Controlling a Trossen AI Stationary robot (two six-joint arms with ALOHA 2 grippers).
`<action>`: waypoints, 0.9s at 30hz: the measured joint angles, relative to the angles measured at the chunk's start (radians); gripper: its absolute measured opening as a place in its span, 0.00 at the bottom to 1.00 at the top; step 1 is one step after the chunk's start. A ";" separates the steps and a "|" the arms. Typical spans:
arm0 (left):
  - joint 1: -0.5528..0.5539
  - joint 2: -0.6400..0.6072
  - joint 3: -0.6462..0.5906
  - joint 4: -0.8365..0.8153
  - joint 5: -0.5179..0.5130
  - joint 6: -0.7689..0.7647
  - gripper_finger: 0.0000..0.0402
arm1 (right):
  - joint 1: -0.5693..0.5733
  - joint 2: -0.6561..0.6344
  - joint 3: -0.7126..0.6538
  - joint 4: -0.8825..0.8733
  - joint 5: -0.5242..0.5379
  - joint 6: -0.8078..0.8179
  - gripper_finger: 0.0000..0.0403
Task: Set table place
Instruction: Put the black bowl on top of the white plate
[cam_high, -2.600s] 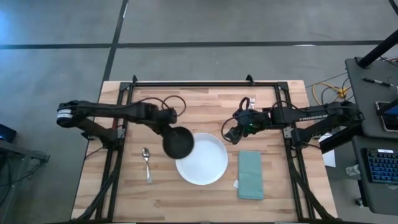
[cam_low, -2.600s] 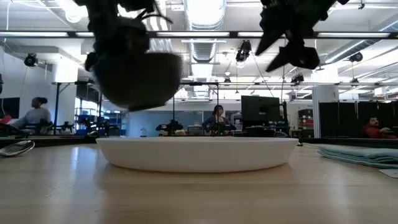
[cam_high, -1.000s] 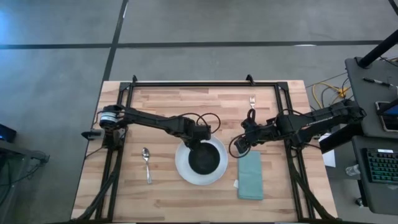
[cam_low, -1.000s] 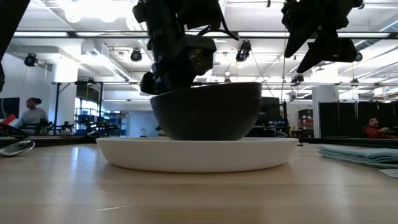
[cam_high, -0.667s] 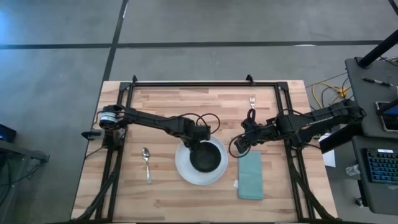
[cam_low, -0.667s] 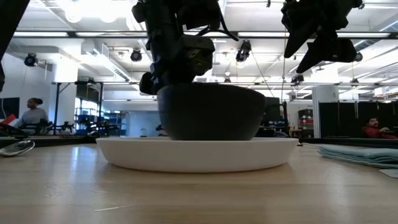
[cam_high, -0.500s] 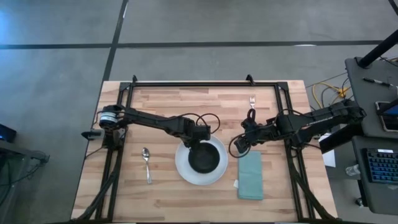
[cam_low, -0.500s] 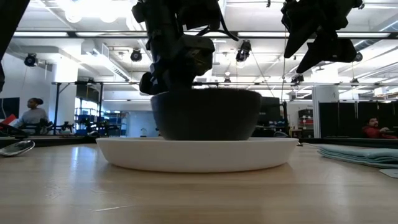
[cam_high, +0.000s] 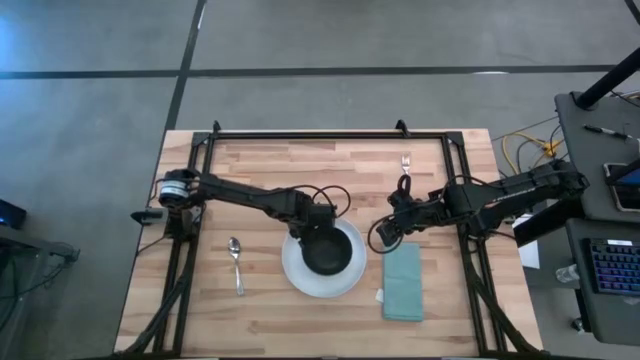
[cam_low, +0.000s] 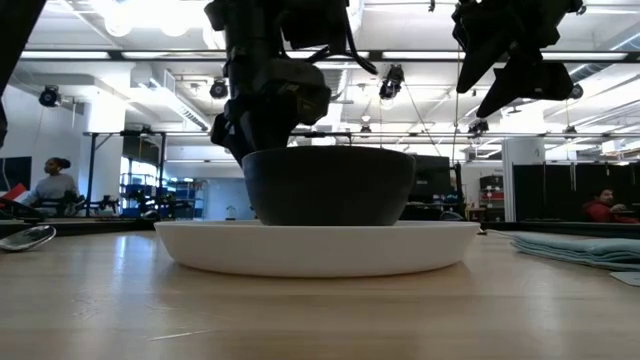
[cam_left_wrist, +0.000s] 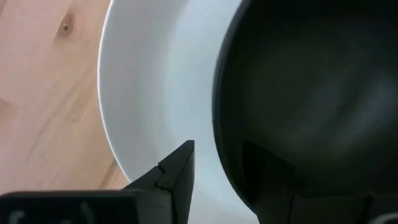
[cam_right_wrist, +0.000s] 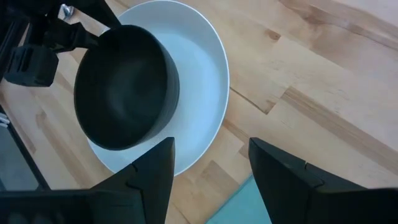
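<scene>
1. High view showed you the black bowl (cam_high: 330, 252) resting on the white plate (cam_high: 296, 275), set down there only a moment earlier.
2. Your left gripper (cam_left_wrist: 214, 180) was spread open astride the bowl's rim, one finger inside and one outside, so the bowl was released.
3. Your right gripper (cam_right_wrist: 208, 168) hovered open above the worktop (cam_high: 270, 170), near the teal napkin (cam_high: 403, 283).
4. The spoon (cam_high: 236, 262) and the fork (cam_high: 405, 166) I judge still to be placed.
</scene>
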 joint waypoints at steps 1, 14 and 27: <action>-0.002 0.000 0.000 0.000 0.000 0.000 0.29 | 0.000 0.000 0.000 0.000 0.000 0.000 0.49; -0.037 -0.033 0.000 -0.032 0.010 -0.006 0.29 | 0.000 0.000 0.000 0.006 0.000 0.002 0.49; -0.107 -0.124 -0.001 -0.026 -0.011 -0.051 0.29 | 0.044 0.169 0.000 0.137 -0.061 -0.005 0.49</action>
